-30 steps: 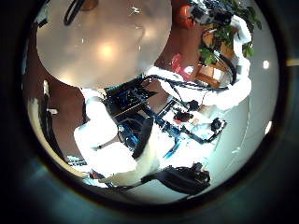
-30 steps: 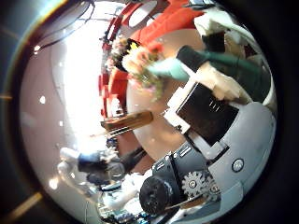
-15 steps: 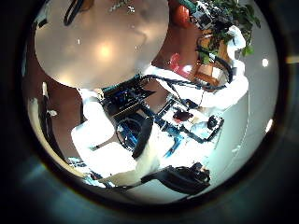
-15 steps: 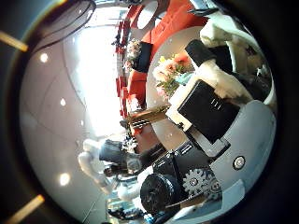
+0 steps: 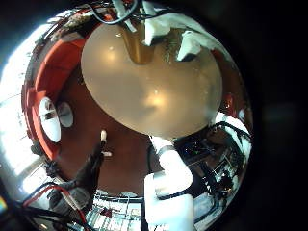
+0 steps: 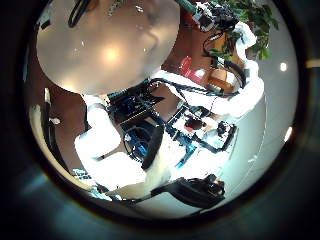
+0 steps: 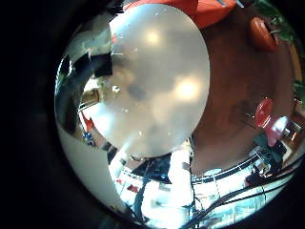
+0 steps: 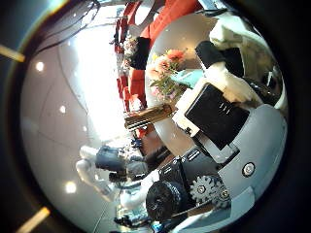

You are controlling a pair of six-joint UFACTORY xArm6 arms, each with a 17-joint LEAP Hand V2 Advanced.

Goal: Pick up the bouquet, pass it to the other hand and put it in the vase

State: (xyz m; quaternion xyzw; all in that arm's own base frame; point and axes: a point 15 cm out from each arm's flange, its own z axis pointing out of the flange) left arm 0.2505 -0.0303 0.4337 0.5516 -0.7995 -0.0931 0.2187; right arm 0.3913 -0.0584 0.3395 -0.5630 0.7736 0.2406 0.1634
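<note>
Our right hand (image 8: pixel 219 107) curls around the bouquet (image 8: pixel 163 70) above the worktop (image 5: pixel 154 77); the left hand (image 6: pixel 120 140) hangs relaxed. A loose handover could drop it.

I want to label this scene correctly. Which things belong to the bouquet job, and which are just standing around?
For the job: bouquet, held in the right hand; vase, standing on the table.
Just around: the seats on the floor beyond the table.
</note>
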